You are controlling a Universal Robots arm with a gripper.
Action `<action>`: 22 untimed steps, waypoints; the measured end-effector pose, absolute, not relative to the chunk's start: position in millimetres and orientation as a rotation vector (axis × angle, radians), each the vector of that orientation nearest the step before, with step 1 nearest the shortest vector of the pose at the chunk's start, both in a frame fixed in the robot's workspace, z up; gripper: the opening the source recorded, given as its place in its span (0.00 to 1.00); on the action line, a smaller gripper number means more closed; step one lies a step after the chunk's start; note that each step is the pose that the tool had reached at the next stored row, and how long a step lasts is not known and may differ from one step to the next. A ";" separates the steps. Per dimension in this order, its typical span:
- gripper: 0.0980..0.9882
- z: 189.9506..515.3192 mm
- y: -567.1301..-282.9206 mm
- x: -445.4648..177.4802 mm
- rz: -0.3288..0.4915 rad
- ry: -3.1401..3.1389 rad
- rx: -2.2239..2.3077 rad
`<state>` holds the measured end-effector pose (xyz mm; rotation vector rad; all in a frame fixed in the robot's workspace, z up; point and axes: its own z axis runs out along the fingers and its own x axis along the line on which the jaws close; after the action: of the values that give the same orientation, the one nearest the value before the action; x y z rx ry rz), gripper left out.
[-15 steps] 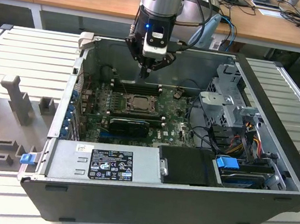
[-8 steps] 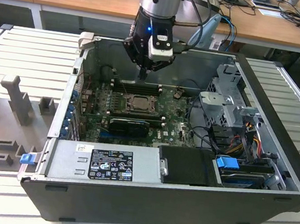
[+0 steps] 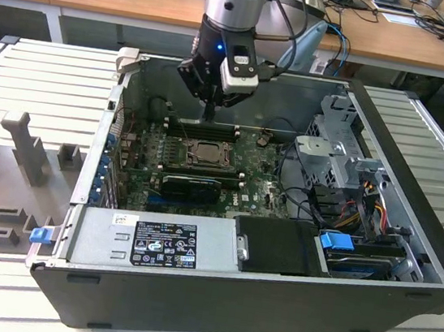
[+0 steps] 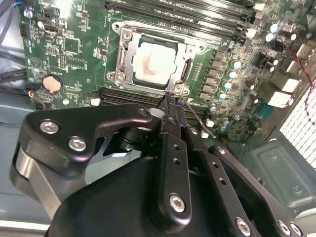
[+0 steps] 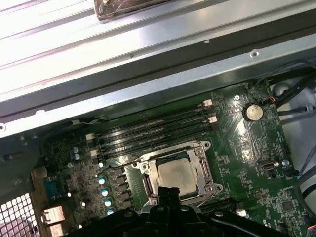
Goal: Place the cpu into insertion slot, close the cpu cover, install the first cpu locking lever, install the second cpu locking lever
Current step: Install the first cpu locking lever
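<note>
The cpu (image 4: 157, 61) lies in the insertion slot (image 4: 186, 70) under the lowered cpu cover (image 4: 130, 66). The gripper (image 4: 168, 101), fingers pressed together and empty, hovers beside the slot's rim. The cpu is probably light, stiff and fragile, so hold it by the edges only.

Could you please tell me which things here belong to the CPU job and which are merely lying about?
Job: cpu, seated in the insertion slot; cpu cover; gripper, nearby.
Lying about: memory slots; coin battery; power supply; drive cage.
</note>
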<state>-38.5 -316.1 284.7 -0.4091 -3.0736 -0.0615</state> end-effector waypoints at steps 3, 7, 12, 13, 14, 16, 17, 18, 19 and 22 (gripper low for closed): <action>0.01 283.3 -316.1 -38.5 -0.059 -3.086 -0.288; 0.01 282.5 -316.1 -38.5 -0.057 -3.093 -0.174; 0.01 282.2 -316.2 -42.8 -0.056 -3.094 -0.146; 0.01 282.3 -316.2 -43.3 -0.056 -3.094 -0.143; 0.01 282.2 -316.2 -43.7 -0.056 -3.094 -0.142; 0.01 282.2 -316.2 -44.1 -0.056 -3.094 -0.140; 0.01 282.2 -316.2 -44.5 -0.056 -3.094 -0.140; 0.01 282.2 -316.2 -44.9 -0.057 -3.094 -0.140; 0.01 282.2 -316.2 -45.1 -0.057 -3.094 -0.139; 0.01 282.1 -316.2 -45.6 -0.057 -3.094 -0.139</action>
<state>-45.6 -316.2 282.1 -0.1386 -3.0943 -0.0567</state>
